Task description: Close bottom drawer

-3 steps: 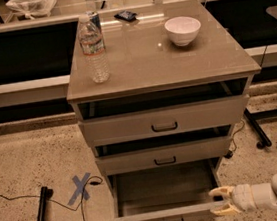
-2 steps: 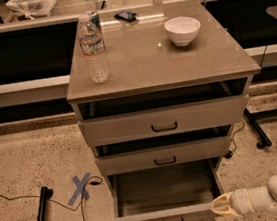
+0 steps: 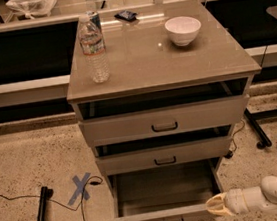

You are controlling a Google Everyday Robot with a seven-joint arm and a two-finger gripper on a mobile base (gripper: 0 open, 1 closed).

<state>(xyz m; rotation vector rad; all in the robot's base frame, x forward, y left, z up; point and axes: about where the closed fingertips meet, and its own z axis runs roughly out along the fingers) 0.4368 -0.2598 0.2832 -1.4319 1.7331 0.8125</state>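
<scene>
Camera view, the only one. A grey metal cabinet with a smooth tan table top [image 3: 142, 61] was recorded. A clear plastic water bottle [image 3: 93, 47] was noted upright near the table's left edge, a round white bowl [image 3: 183, 29] toward its back right corner, and a small dark flat object [image 3: 127, 15] at its back edge.

The low grey metal bottom drawer [image 3: 161, 216] was found pulled well out below the table's front edge, its inside bare. The grey middle drawer [image 3: 164, 155] and the tall-fronted top drawer [image 3: 164, 121] were each seen slightly ajar.

The pale two-finger gripper [image 3: 217, 206] was placed at the right end of the bottom drawer's front panel, apparently touching it. It was shut; nothing was seen held.

Progress was judged as early: contact was likely made, while the whole push inward remained to be done.
</scene>
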